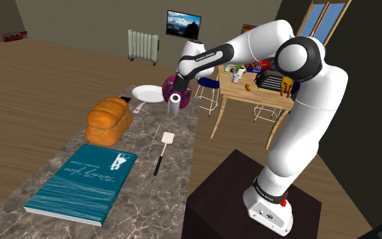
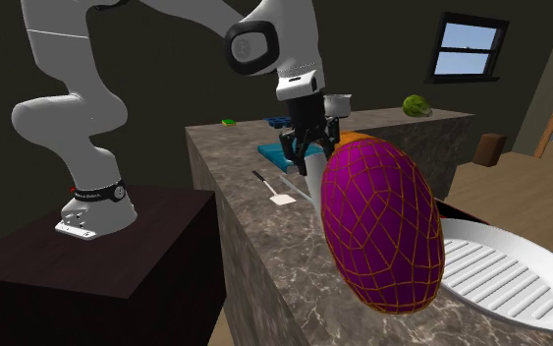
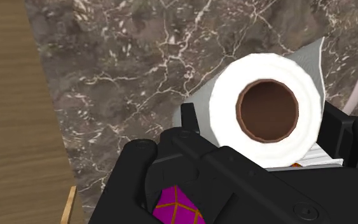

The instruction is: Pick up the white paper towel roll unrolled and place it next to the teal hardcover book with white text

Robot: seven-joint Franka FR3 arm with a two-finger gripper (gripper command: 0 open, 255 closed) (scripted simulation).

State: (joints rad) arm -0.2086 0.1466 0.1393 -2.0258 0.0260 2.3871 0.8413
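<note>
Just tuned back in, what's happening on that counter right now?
The white Franka arm has its black tool shut on the white paper towel roll, which stands upright at the far end of the marble counter in the shoulder view, beside a purple netted egg-shaped object. I cannot tell whether the roll is off the surface. The teal book lies at the near end, past a bread loaf and a spatula, so the placing is not yet done.
</note>
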